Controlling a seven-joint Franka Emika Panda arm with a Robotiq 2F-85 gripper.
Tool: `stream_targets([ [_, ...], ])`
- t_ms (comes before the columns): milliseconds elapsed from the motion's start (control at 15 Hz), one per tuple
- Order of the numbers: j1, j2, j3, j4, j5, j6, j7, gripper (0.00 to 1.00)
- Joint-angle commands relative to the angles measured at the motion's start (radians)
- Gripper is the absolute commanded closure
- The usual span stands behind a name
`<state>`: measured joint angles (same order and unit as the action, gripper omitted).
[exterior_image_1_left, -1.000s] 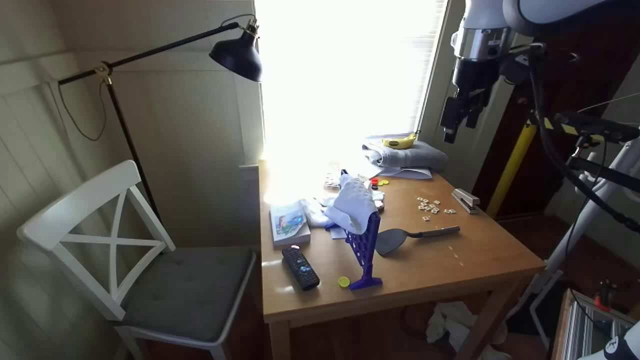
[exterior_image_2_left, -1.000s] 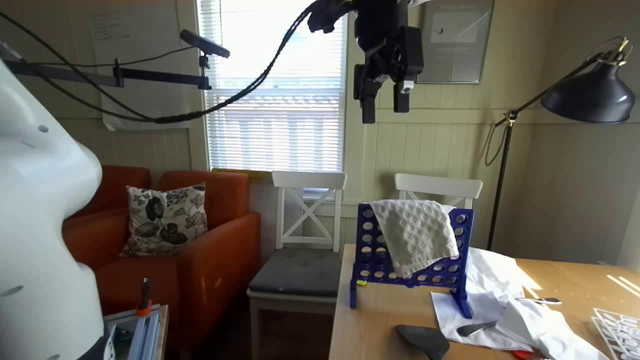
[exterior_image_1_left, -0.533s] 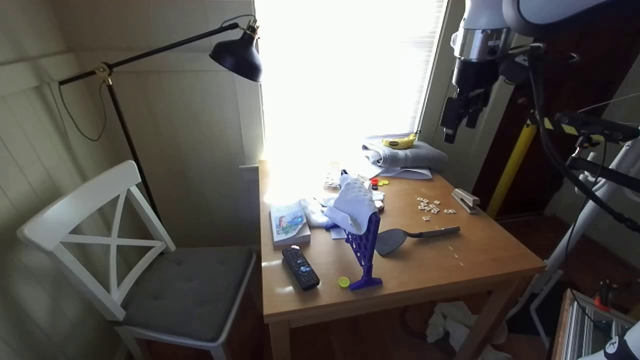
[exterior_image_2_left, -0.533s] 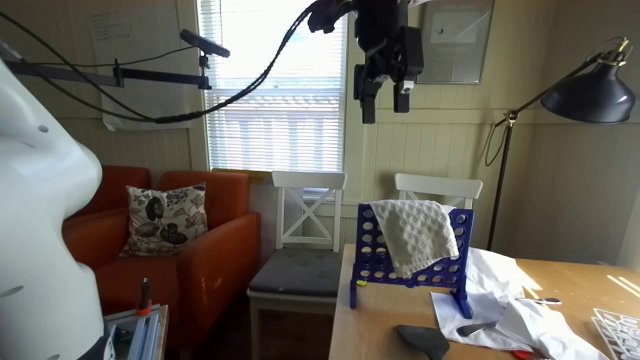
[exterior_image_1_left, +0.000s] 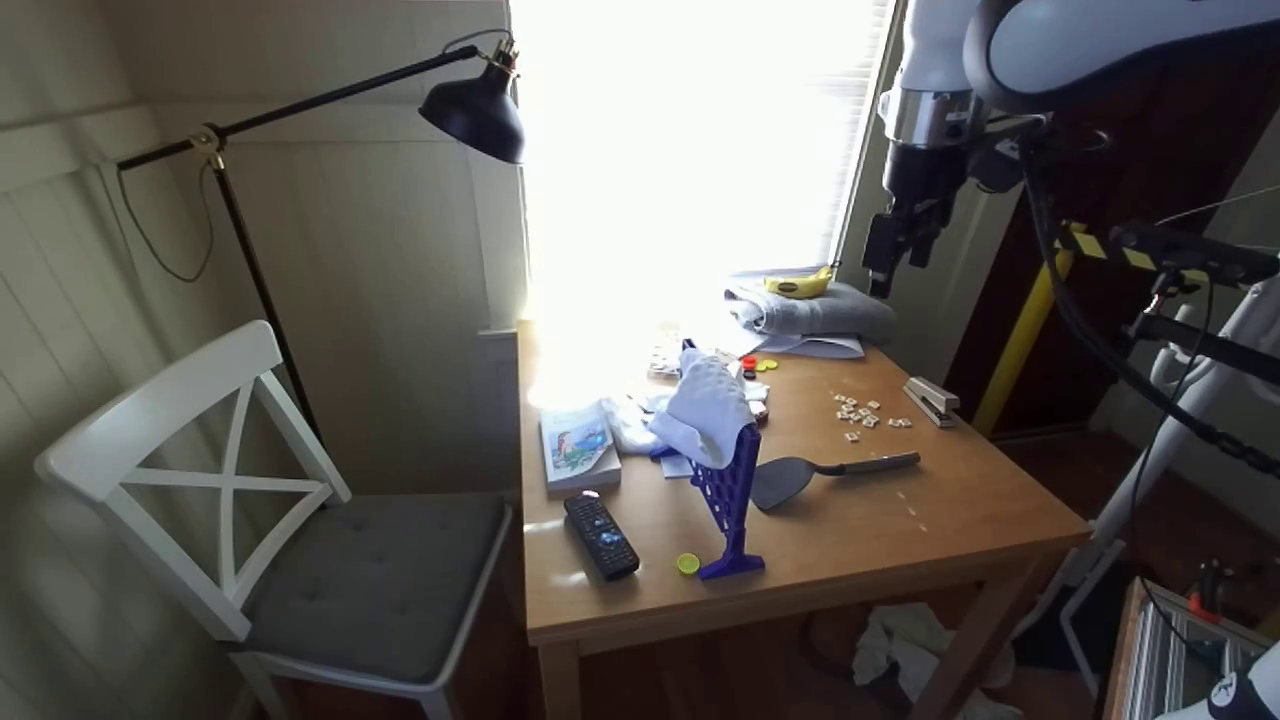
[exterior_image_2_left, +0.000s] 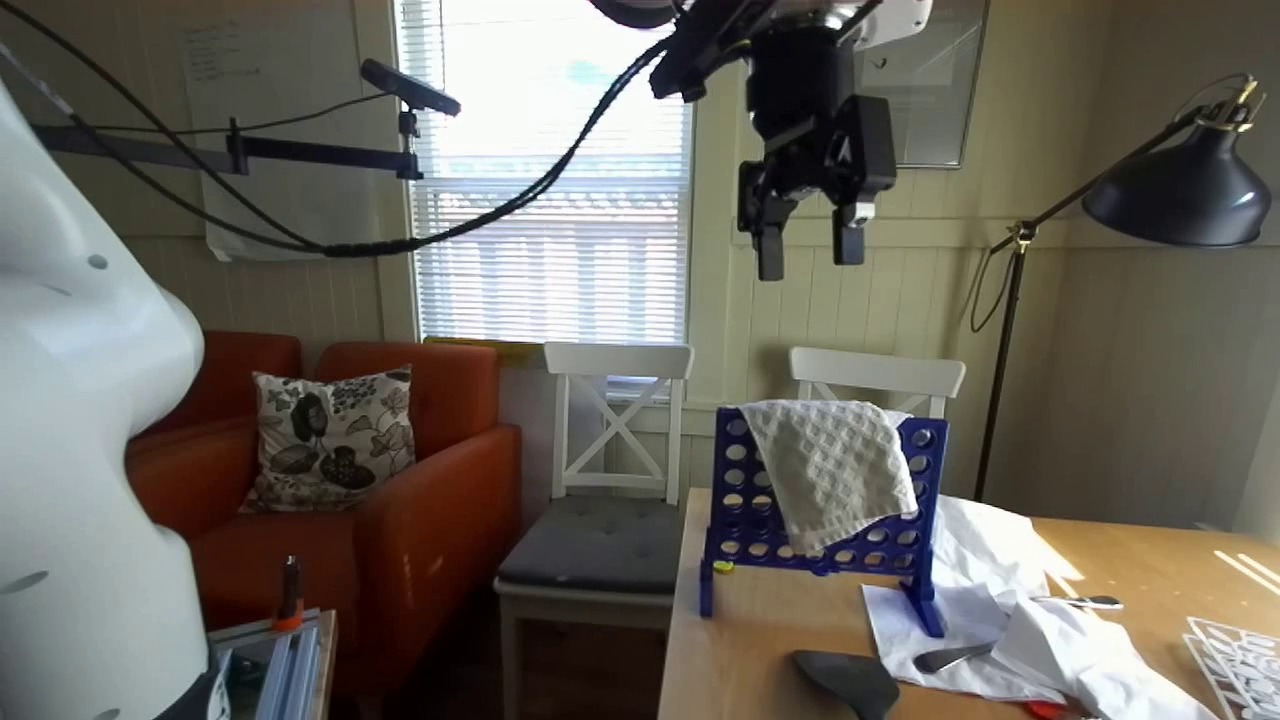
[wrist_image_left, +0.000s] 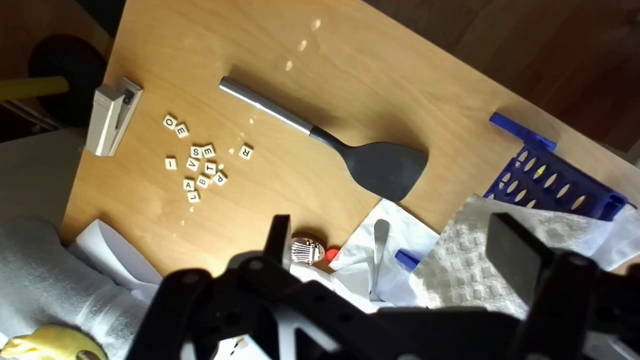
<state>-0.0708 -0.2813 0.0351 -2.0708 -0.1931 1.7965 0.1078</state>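
My gripper (exterior_image_2_left: 809, 258) hangs high over the table, its jaws wide apart with nothing between them. In the wrist view its fingers (wrist_image_left: 278, 237) frame a white cloth, a metal utensil handle (wrist_image_left: 381, 235) and part of a pale waffle-weave towel (wrist_image_left: 465, 260), all well below. That towel (exterior_image_2_left: 830, 465) is draped over the top of an upright blue game rack (exterior_image_2_left: 735, 500). On the tabletop beside the rack lies a dark spatula (wrist_image_left: 382, 167). Several letter tiles (wrist_image_left: 210, 167) are scattered near a stapler (wrist_image_left: 111, 119).
A folded grey towel (exterior_image_1_left: 835, 312) with a banana on it lies by the window. A remote (exterior_image_1_left: 601, 537), a book (exterior_image_1_left: 578, 448) and a yellow disc (exterior_image_1_left: 688, 564) sit near the rack. A black lamp (exterior_image_1_left: 475, 110) and white chair (exterior_image_1_left: 230, 480) stand beside the table (exterior_image_1_left: 860, 560).
Over the last half second the arm and gripper have come down, moving left in one exterior view and right in the other. The jaws stay open; the tabletop things have not moved.
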Motion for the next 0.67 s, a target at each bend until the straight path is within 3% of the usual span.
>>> stream_targets([
  [0, -0.008, 0.051, -0.065, -0.035, -0.015, 0.114, -0.096, 0.00],
  [400, -0.055, 0.150, -0.174, -0.102, 0.012, 0.223, -0.213, 0.00],
  [600, -0.075, 0.204, -0.208, -0.112, 0.041, 0.213, -0.241, 0.00],
])
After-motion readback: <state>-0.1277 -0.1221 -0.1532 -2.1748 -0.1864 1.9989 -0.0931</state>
